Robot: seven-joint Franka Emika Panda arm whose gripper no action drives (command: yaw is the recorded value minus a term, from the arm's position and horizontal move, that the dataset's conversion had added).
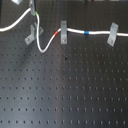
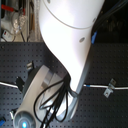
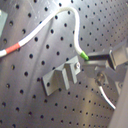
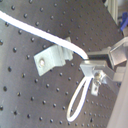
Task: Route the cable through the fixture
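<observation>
So the gripper (image 3: pixel 86 61) has its fingers pinched shut on the long thin white flexible cable (image 1: pixel 75 31), right at the green band, just beside the small light-grey leaning metal bracket fixture (image 1: pixel 31 35) that sits around 10 o'clock in the first exterior view. To do this step well I'd keep the cord taut and low, lining it up with the bracket's slot before easing it in. The loop sagging at the fixture's 3 o'clock could snag. Further along, the straight upright narrow grey clip (image 1: pixel 63 31) and the tilted flat grey clip (image 1: pixel 112 33) already carry the cord over the black perforated board (image 1: pixel 65 90), so don't tug hard.
</observation>
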